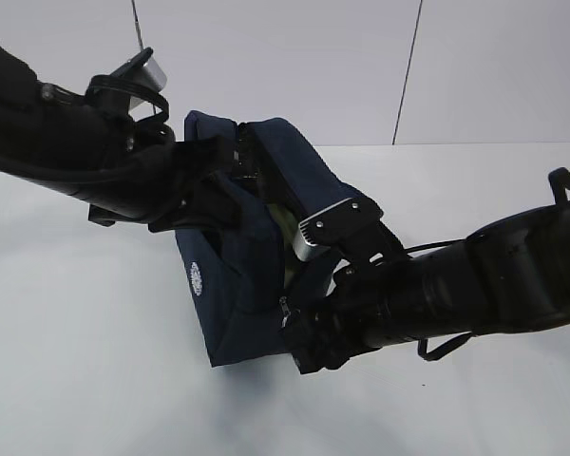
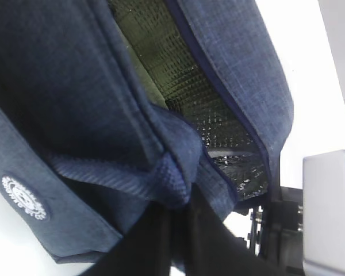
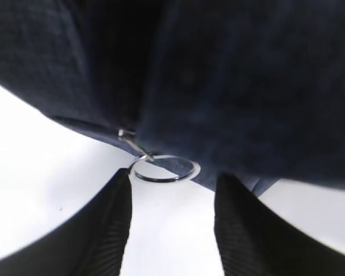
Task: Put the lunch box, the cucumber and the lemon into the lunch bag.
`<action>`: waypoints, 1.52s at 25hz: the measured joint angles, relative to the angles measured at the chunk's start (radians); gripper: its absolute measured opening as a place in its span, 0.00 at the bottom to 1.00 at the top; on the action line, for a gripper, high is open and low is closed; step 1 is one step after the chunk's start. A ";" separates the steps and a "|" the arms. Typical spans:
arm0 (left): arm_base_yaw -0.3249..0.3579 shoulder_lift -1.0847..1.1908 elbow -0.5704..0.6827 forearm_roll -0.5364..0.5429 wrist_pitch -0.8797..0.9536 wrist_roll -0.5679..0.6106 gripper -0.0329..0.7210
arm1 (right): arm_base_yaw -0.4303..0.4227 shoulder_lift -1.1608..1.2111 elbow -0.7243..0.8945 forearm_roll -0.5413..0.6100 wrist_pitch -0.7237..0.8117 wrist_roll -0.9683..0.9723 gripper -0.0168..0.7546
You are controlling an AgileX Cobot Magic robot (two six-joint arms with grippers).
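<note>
The dark navy lunch bag (image 1: 236, 285) stands in the middle of the white table, its top gaping open. Its foil lining (image 2: 218, 121) shows in the left wrist view. My left gripper (image 1: 236, 163) (image 2: 181, 201) is shut on a fold of navy fabric at the bag's upper edge. My right gripper (image 1: 299, 334) (image 3: 172, 179) is open at the bag's near lower corner. The silver ring zipper pull (image 3: 164, 170) lies just ahead of its fingertips, nearer the left finger. A pale greenish patch (image 1: 281, 224) shows inside the opening; I cannot tell what it is. The cucumber and lemon are hidden.
The white table (image 1: 76, 370) stretches around the bag, with a pale wall behind. The right arm's wrist camera housing (image 2: 329, 213) sits close to the bag's opening. Both arms crowd the bag from left and right.
</note>
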 joint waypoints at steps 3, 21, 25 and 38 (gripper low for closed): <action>0.000 0.000 0.000 0.000 0.000 0.000 0.04 | 0.000 0.000 0.000 0.000 -0.001 0.000 0.50; 0.000 0.000 0.000 0.000 0.000 0.003 0.04 | 0.000 -0.021 0.000 0.002 -0.008 -0.004 0.49; 0.000 0.000 0.000 0.000 -0.001 0.003 0.04 | 0.000 -0.021 0.000 0.002 0.036 -0.004 0.49; 0.000 0.000 0.000 0.000 -0.002 0.003 0.04 | 0.000 -0.021 0.000 0.002 0.058 -0.004 0.49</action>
